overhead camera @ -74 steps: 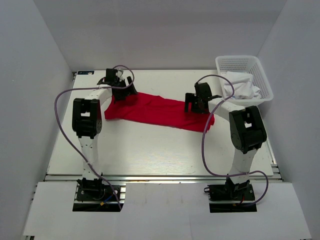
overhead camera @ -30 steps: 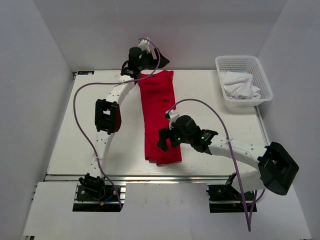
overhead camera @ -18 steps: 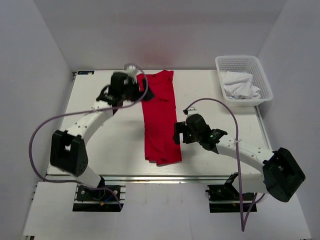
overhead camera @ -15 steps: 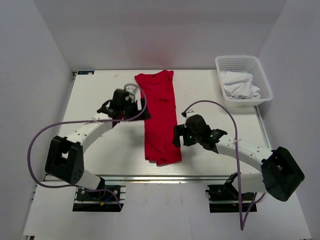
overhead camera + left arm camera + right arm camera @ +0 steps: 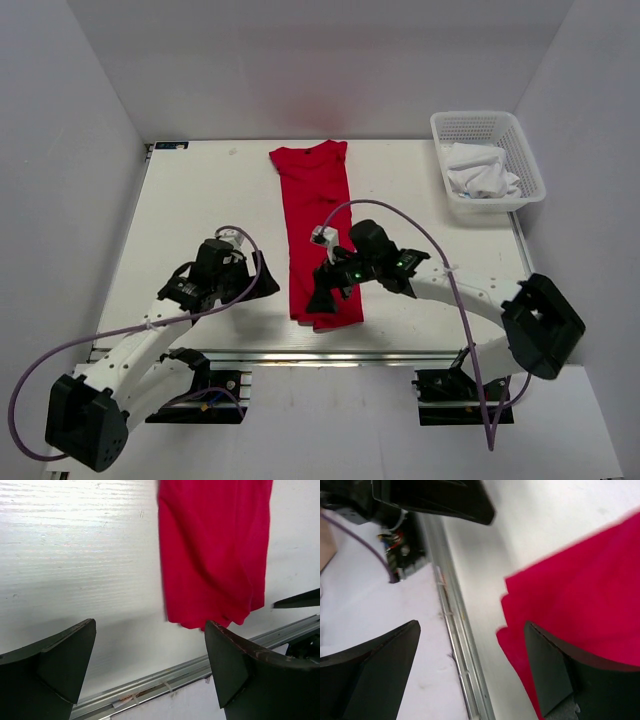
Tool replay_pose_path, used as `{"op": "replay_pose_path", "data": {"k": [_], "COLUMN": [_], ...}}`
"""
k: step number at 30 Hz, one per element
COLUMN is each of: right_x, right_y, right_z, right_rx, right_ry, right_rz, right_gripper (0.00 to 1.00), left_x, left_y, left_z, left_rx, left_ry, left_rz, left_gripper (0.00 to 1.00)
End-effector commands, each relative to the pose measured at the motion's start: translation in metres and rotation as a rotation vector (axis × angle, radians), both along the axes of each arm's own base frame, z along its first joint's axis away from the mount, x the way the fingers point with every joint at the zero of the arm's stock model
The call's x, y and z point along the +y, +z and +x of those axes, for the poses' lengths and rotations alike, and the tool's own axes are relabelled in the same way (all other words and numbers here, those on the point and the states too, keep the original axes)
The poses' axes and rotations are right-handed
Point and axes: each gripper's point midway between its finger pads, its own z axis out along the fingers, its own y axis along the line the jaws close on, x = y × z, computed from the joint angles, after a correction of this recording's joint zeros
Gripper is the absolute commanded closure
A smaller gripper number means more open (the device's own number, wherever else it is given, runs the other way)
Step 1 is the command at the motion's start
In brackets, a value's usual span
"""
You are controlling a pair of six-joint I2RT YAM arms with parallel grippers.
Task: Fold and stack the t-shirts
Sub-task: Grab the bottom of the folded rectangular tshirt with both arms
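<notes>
Red cloth drew the eye first: the t-shirt [image 5: 318,225] lay down the middle of the table [image 5: 200,200], already narrowed to a long strip. Its neck was at the far edge and its hem was close to the metal rail along the near edge. Both arms reached in low toward that near end. The left gripper [image 5: 262,283] hung over bare table just left of the hem with its jaws spread wide and nothing between them. The right gripper [image 5: 322,292] stood over the hem itself, its jaws equally wide apart and empty. How far it was above the cloth I could not tell. From the wrist views the hem showed as several stepped layers rather than one clean edge. The step in hand looked to me like taking the two near corners and folding the strip away toward the collar. To do that well, I judged each gripper would want to settle squarely on its own corner and bite deep enough to catch every layer. A pinch on the top sheet alone would likely peel the lengthwise fold open. The two lifts ought to rise together and travel level, so the fold line ran straight across and the side edges stayed matched. With thin, limp fabric so near the rail, a low, slow carry seemed safest. The white mesh basket [image 5: 520,140] with its pale bundle [image 5: 480,172] sat well apart at the far right corner.
</notes>
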Motion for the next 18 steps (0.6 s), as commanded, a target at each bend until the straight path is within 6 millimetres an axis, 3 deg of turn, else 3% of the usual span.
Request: {"op": "replay_pose_path", "data": {"k": [1, 2, 4, 11, 13, 15, 18], "right_x": [0.029, 0.034, 0.035, 0.004, -0.003, -0.007, -0.007], "right_y": [0.021, 0.02, 0.0, -0.069, -0.086, -0.093, -0.102], "right_z": [-0.019, -0.024, -0.021, -0.028, -0.021, -0.019, -0.031], "right_rx": [0.012, 0.015, 0.037, 0.173, 0.192, 0.206, 0.288], "right_ry": [0.19, 0.213, 0.185, 0.097, 0.074, 0.093, 0.178], "right_rz": [0.117, 0.118, 0.079, -0.033, -0.054, -0.051, -0.024], "right_gripper": [0.1, 0.1, 0.1, 0.1, 0.1, 0.1, 0.1], "left_x": [0.005, 0.006, 0.01, 0.005, 0.002, 0.0, -0.006], "left_y": [0.007, 0.006, 0.002, 0.001, 0.003, 0.003, 0.006], "left_z": [-0.004, -0.006, -0.009, -0.012, -0.012, -0.012, -0.014], "left_rx": [-0.02, -0.009, -0.002, 0.036, 0.029, 0.032, 0.03], "left_ry": [0.041, 0.041, 0.048, 0.0, -0.017, -0.026, -0.057], "left_rz": [-0.01, -0.004, 0.008, 0.017, 0.008, -0.002, -0.026], "left_gripper": [0.0, 0.0, 0.0, 0.0, 0.0, 0.0, 0.0]}}
